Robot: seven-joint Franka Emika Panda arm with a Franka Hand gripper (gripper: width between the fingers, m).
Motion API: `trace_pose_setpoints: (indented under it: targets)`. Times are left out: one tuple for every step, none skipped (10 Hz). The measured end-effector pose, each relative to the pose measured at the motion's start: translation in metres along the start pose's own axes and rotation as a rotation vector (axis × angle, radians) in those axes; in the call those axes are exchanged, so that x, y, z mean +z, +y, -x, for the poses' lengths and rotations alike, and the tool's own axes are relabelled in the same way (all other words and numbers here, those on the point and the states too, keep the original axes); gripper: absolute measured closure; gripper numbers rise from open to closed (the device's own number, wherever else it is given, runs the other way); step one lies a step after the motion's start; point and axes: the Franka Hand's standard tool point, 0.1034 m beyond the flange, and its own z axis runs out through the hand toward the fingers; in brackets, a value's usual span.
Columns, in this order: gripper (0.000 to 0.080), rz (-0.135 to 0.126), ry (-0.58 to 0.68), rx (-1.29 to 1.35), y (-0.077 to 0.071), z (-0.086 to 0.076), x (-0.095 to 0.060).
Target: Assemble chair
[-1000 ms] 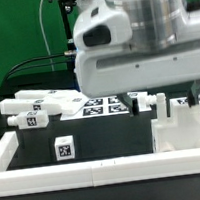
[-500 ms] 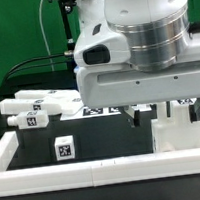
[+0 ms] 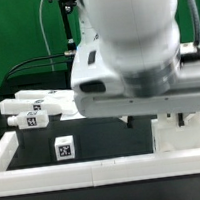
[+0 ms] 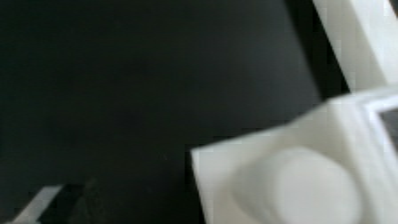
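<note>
The chair lies in loose white tagged parts. Two long bars (image 3: 30, 104) rest at the exterior view's left, and a small tagged block (image 3: 63, 149) stands on the black mat in front of them. A bigger blocky chair part (image 3: 185, 137) sits at the exterior view's right, partly behind the arm. My gripper (image 3: 155, 121) hangs low over the mat just beside that part, its dark fingers (image 3: 131, 122) spread apart with nothing between them. The blurred wrist view shows a white part with a round peg (image 4: 299, 176) close beneath the hand.
A long white border rail (image 3: 86, 173) runs along the front, with a side rail (image 3: 5, 147) at the exterior view's left. A green backdrop and black cables (image 3: 29, 66) stand behind. The arm's white body (image 3: 132, 44) hides the middle and back of the table.
The arm has swung nearer the camera and lower, now filling the upper right of the exterior view and covering the marker board. The gripper stays open. The loose parts have not moved.
</note>
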Motion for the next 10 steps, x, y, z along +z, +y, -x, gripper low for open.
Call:
trace_pose_setpoints:
  targets:
    - [0.0150, 0.014, -0.085, 0.002, 0.002, 0.008, 0.003]
    - [0.0150, 0.020, -0.128, 0.005, 0.004, 0.006, 0.006]
    - [0.0150, 0.024, -0.152, 0.005, 0.005, 0.009, 0.009]
    - [0.0150, 0.021, -0.133, 0.006, 0.004, 0.008, 0.010]
    - [0.0150, 0.021, -0.135, 0.007, 0.004, 0.009, 0.012]
    - [0.0150, 0.022, -0.137, 0.018, 0.004, 0.008, 0.014]
    - [0.0150, 0.023, -0.137, 0.023, 0.004, 0.008, 0.014]
    - [0.0165, 0.023, -0.137, 0.023, 0.005, 0.008, 0.014]
    - [0.0165, 0.023, -0.138, 0.023, 0.005, 0.008, 0.014]
    - [0.0338, 0.023, -0.138, 0.023, 0.005, 0.008, 0.015]
